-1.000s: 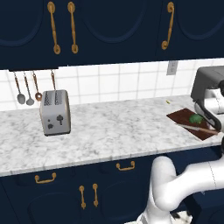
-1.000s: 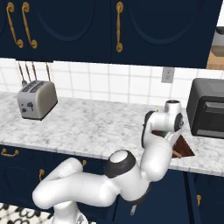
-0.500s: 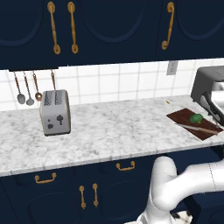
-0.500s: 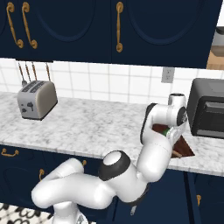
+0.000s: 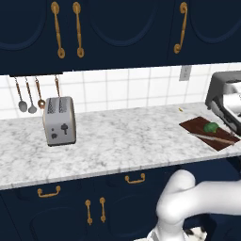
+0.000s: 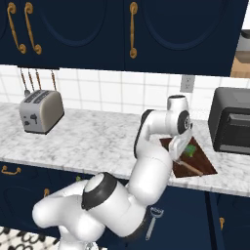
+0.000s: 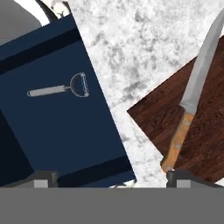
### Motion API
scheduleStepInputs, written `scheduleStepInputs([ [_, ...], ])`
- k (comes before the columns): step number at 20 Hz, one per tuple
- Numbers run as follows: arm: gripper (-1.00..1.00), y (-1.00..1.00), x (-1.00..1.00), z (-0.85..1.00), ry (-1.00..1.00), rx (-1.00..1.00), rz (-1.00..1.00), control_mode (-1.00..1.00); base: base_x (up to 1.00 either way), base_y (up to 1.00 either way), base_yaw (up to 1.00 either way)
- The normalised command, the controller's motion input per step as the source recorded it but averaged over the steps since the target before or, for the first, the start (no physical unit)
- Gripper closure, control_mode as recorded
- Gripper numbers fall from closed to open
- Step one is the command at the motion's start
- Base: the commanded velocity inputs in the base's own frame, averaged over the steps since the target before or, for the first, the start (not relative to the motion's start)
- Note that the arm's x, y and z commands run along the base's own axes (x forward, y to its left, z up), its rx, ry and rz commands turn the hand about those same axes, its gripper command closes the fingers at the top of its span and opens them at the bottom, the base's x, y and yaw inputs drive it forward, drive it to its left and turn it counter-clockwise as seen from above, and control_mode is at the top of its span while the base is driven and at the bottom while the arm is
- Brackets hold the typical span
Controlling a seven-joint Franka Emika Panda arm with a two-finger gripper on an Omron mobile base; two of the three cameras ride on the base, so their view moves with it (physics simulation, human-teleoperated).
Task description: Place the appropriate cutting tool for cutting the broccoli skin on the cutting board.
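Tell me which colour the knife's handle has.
The knife's handle is light orange-brown wood with small rivets; the hand view shows it best.

toaster oven (image 6: pixel 230 128) crowds the cutting board (image 6: pixel 205 163); counter (image 5: pixel 122 141) leftward open.

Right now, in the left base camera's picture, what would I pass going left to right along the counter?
Hanging spoons → toaster → wall outlet → cutting board with the broccoli and knife on it → toaster oven.

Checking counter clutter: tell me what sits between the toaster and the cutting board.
Nothing: bare marble counter runs from the toaster to the cutting board, seen in the left base view.
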Motion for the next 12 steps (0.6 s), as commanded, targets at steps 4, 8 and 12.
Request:
scheduleStepInputs([
  [4, -1.0, 1.0, -0.37, 0.11, -0.08, -0.16, 0.16, -1.0, 0.0, 0.0, 0.0],
  [8, -1.0, 1.0, -0.27, 0.07, -0.06, -0.15, 0.18, -1.0, 0.0, 0.0, 0.0],
  [12, -1.0, 0.97, -0.09, 0.13, -0.02, -0.14, 0.17, -1.0, 0.0, 0.0, 0.0],
])
